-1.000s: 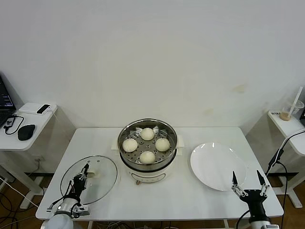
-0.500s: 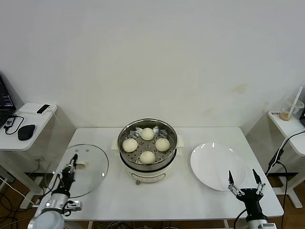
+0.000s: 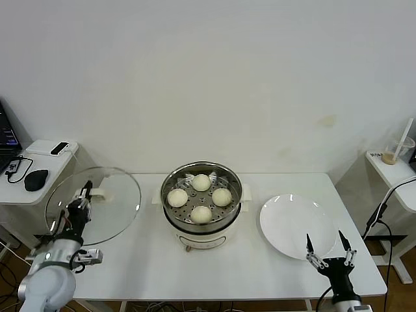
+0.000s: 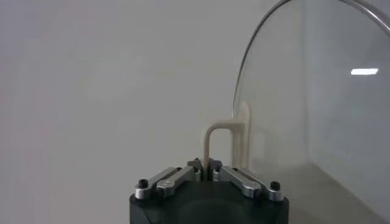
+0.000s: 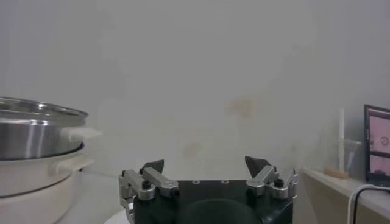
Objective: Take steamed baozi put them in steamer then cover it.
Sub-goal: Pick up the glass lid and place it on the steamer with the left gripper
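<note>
Four cream-white baozi point(image 3: 201, 197) lie on the perforated tray inside the steel steamer point(image 3: 201, 170), which stands on its cream base at the table's middle. My left gripper point(image 3: 85, 193) is shut on the cream handle point(image 4: 214, 141) of the clear glass cover point(image 3: 93, 206) and holds it lifted and tilted above the table's left edge, left of the steamer. In the left wrist view the cover point(image 4: 317, 103) stands on edge beyond my left gripper point(image 4: 207, 170). My right gripper point(image 3: 324, 244) is open and empty at the table's front right; it also shows in the right wrist view point(image 5: 206, 165).
A flat white plate point(image 3: 296, 224) lies right of the steamer, just behind the right gripper. A side table point(image 3: 36, 170) at far left holds a mouse and a phone. A shelf with a cup point(image 3: 395, 151) stands at far right. The steamer's side shows in the right wrist view point(image 5: 36, 131).
My left gripper has lifted the cover off the table and carried it up and to the left, tilting it. The right gripper has moved slightly to the left.
</note>
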Robot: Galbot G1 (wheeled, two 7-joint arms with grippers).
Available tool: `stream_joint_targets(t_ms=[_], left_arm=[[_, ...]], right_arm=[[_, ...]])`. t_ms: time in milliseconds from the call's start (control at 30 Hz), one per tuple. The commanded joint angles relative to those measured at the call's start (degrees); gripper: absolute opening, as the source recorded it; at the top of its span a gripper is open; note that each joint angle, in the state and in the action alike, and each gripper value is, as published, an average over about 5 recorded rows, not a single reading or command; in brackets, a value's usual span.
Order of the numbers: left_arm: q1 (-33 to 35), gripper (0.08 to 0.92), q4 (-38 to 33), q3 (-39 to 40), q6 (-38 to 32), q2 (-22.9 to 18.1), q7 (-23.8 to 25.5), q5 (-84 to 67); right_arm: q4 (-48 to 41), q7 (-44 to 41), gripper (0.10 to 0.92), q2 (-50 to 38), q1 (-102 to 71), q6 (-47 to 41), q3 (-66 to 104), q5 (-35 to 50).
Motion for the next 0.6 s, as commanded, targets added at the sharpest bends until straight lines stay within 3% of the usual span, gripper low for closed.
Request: stream_joint_targets(t_ms=[33, 167, 333, 600], left_arm=[[-11.6, 0.133, -6.0, 15.2, 7.8, 9.0, 5.1, -7.1], [-18.7, 0.133, -4.9, 23.8, 12.3, 7.2, 7.8, -7.0], [-27.3, 0.133, -1.4, 31.4, 16.0, 1.2, 11.7, -1.4], [-33.6, 0.133, 8.3, 36.0, 19.3, -9.2, 16.6, 8.1]], right_arm=[[2.1, 0.1, 0.823, 1.9, -1.1, -2.3, -1.6, -3.0], [2.6, 0.9, 0.823, 4.3, -1.2, -3.0, -2.6, -8.3], [3.5, 2.0, 0.823, 7.0, -1.6, -5.0, -3.4, -11.3], [4.7, 3.3, 0.823, 8.7, -2.3, -7.4, -5.3, -13.3]])
